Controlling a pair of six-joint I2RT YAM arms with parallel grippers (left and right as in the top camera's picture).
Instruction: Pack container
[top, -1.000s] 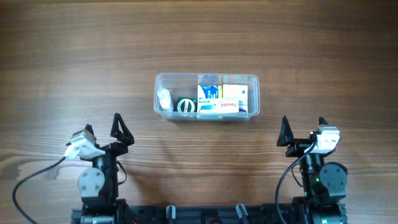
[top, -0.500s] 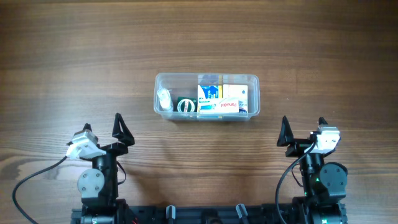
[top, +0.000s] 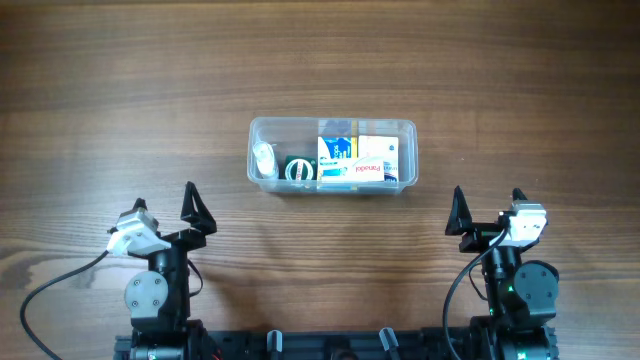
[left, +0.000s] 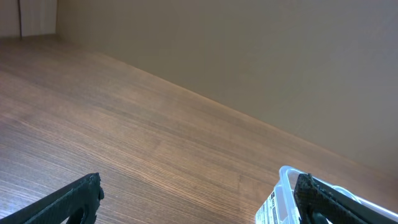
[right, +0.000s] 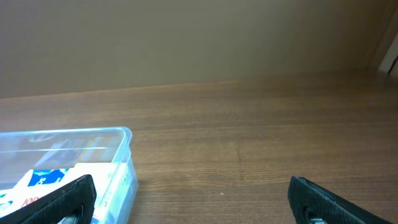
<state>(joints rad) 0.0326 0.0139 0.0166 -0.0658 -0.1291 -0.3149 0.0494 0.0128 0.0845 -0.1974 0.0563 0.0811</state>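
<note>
No shift since — left hand (top: 165, 200), right hand (top: 487, 195) agape (container (top: 300, 124) apart)

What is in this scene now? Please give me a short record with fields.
container: clear plastic tub, table centre
contents: medicine boxes at right, green round item in middle, small clear item at left
left end effector: open, empty, apart from container
right end effector: open, empty, apart from container
surface: wooden table

One desk (top: 500, 70), one container (top: 290, 121). In it I count three boxes, a blue-yellow box, a white box and a red-lettered box (top: 375, 162), plus one green roll (top: 298, 169) and one bottle (top: 264, 160). Two arms: left arm (top: 150, 285), right arm (top: 520, 285).
</note>
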